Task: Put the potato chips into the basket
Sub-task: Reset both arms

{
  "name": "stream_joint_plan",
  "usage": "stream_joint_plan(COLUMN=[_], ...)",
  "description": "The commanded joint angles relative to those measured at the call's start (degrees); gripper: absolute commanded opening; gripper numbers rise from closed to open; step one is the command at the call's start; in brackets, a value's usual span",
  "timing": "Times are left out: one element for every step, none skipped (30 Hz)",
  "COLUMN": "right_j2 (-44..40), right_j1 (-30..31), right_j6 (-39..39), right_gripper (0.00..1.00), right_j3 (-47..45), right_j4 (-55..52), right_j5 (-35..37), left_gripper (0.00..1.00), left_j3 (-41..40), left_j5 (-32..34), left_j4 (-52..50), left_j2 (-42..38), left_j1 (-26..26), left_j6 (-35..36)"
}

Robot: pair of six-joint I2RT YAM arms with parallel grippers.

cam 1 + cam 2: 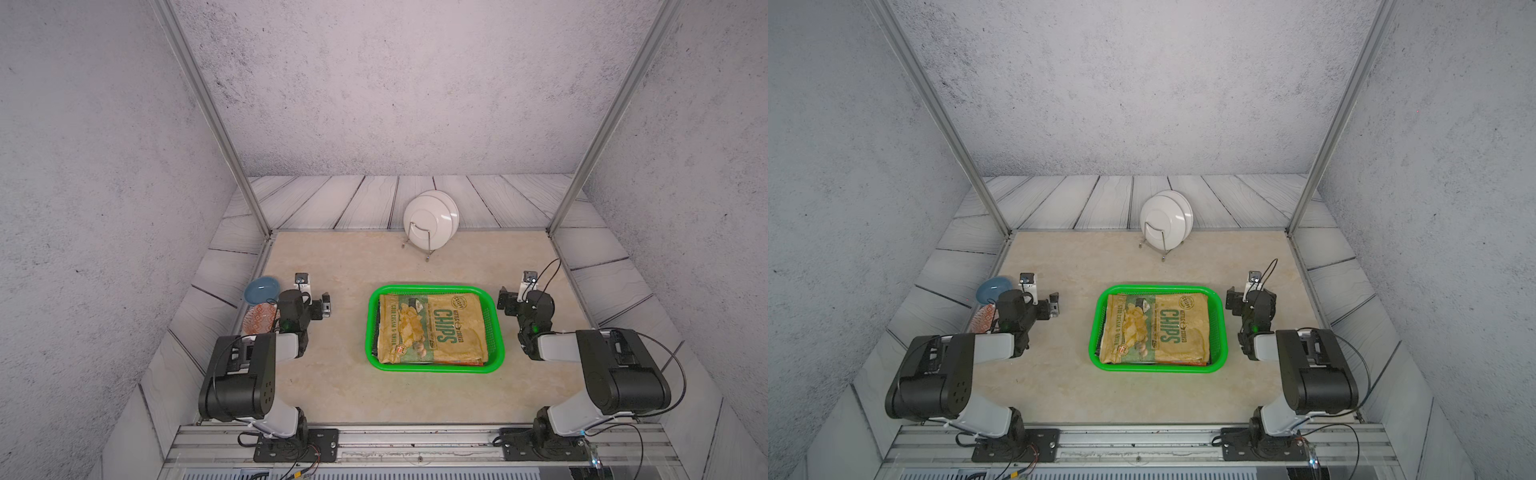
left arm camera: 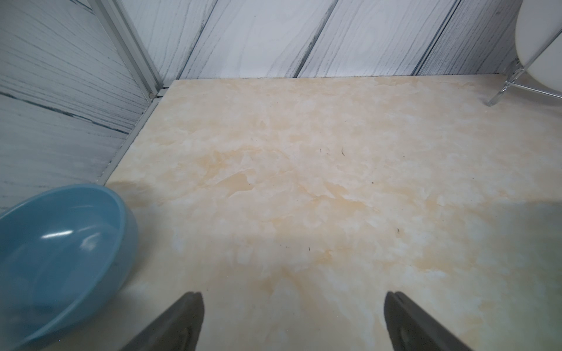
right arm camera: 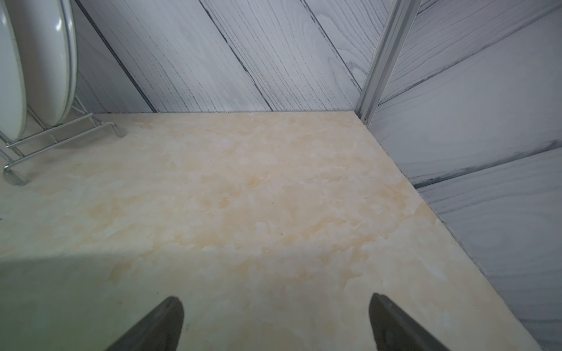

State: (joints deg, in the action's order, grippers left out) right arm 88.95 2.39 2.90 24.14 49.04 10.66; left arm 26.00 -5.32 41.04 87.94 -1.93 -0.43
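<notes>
Wide apart and empty, the left gripper (image 2: 293,296) and right gripper (image 3: 276,299) hang over bare beige marbled counter (image 1: 332,374). At the counter's centre the potato chips (image 1: 432,345), flat crinkly bags stacked under a tan "CHIPS" bag (image 1: 457,316), lie inside the shallow bright-green perforated plastic basket (image 1: 432,287). No bag shows outside it, so the job looks finished. The stack reaches about rim height, so a careless sweep from 9 or 3 o'clock, where the grippers stand, could drag the top bag out. The left arm could also knock the small blue bowl (image 1: 262,289) at 9 o'clock. White plates in a wire rack (image 1: 430,218) stand clear at 12.
</notes>
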Motion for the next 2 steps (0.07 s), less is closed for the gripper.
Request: stream_joint_plan(right_j2=[1.12, 1.06], right_j1=[-0.14, -0.15], right_j6=[0.33, 0.35], right_gripper=[0.99, 0.99], right_j3=[0.29, 0.01], right_j4=[-0.09, 0.13], right_j5=[-0.25, -0.25], left_gripper=[0.99, 0.99], left_j3=[0.96, 0.91], left_j5=[0.35, 0.39], left_j4=[1.21, 1.16], left_j2=[-0.46, -0.36], left_j1=[-0.39, -0.44], left_j6=[-0.23, -0.28])
